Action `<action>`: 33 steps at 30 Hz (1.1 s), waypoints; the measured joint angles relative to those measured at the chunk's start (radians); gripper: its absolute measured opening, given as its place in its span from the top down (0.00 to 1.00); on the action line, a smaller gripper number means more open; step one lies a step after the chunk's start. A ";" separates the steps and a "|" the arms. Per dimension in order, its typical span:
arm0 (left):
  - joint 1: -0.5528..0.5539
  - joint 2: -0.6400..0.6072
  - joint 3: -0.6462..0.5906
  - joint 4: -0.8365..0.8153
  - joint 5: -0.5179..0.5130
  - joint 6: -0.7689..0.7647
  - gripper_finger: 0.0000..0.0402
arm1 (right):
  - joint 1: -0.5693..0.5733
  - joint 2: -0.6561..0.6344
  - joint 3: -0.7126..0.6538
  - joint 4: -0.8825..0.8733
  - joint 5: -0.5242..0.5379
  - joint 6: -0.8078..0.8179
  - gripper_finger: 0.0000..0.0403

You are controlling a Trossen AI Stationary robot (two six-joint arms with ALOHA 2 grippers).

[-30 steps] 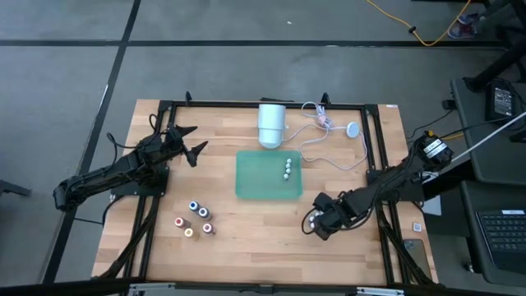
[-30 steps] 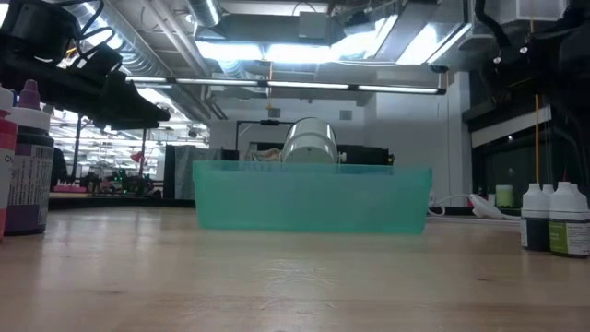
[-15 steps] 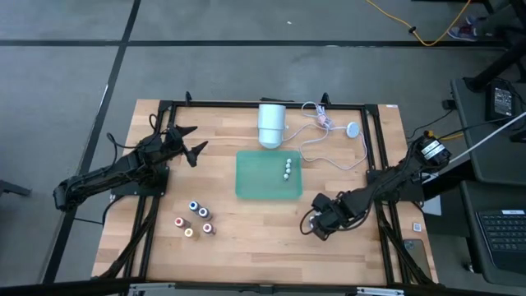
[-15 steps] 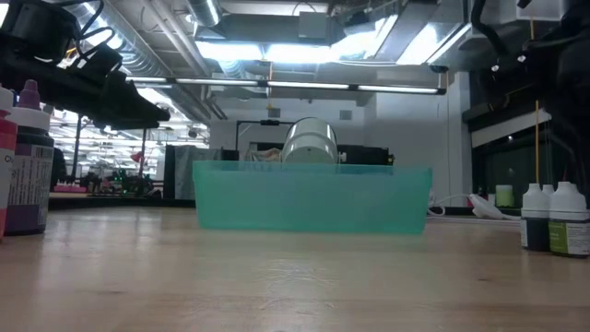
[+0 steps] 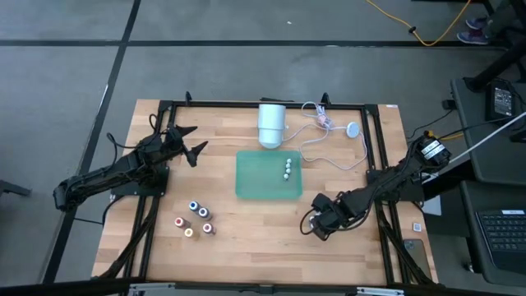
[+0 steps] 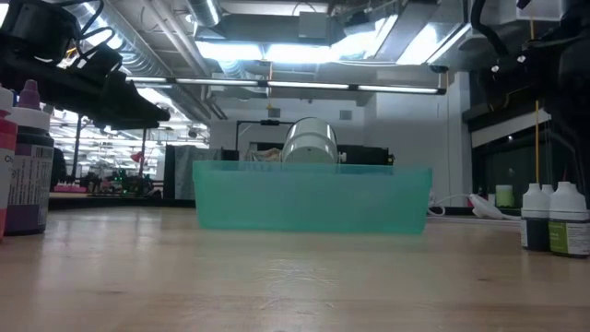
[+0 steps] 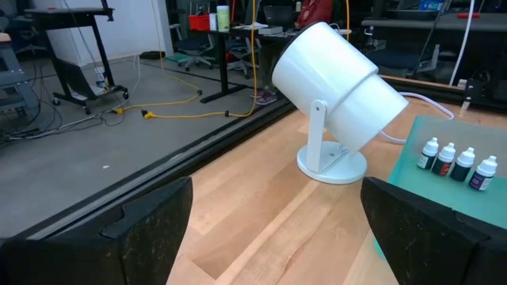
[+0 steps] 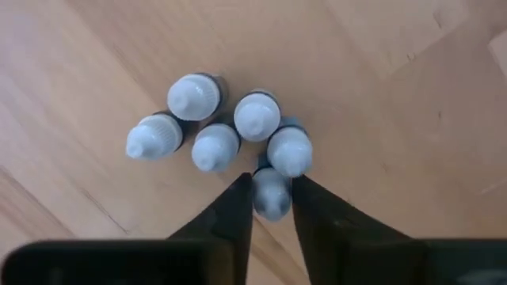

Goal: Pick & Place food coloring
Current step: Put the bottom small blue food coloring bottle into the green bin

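Several tiny white-capped food coloring bottles [image 8: 214, 127] stand in a cluster on the wood near the table's near right part. My right gripper [image 5: 317, 224] points down over them with one bottle [image 8: 272, 194] between its fingers. A few more white-capped bottles [image 5: 288, 168] stand in the green tray [image 5: 255, 177]. A set of small bottles with coloured tops [image 5: 194, 219] stands upright at the near left. My left gripper [image 5: 191, 141] waits open above the table's left side, touching nothing. My right gripper has the white cap [image 8: 272, 198] of the bottle at the cluster's edge pinched between its two fingertips [image 8: 236, 207]. The fingers come from above, pointing down. The bottle stands upright among its neighbours; whether its base is on the table is hidden by the cap and fingers.
A large white cylinder lamp [image 5: 271, 123] on a round foot stands at the far edge behind the tray, with a white cable [image 5: 329, 140] looping to its right. Black frame rails run along the table's sides. Bare wood lies between the tray and the near edge.
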 joint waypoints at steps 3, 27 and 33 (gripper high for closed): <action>0.000 0.000 0.000 0.000 0.000 0.000 0.10 | 0.000 0.000 0.003 -0.001 -0.011 0.000 0.85; 0.000 0.000 0.000 0.000 0.000 0.000 0.10 | 0.002 0.001 0.453 -0.503 -0.037 -0.079 0.83; 0.000 0.000 0.000 0.000 0.000 0.000 0.10 | 0.001 0.000 0.611 -0.646 -0.061 -0.082 0.86</action>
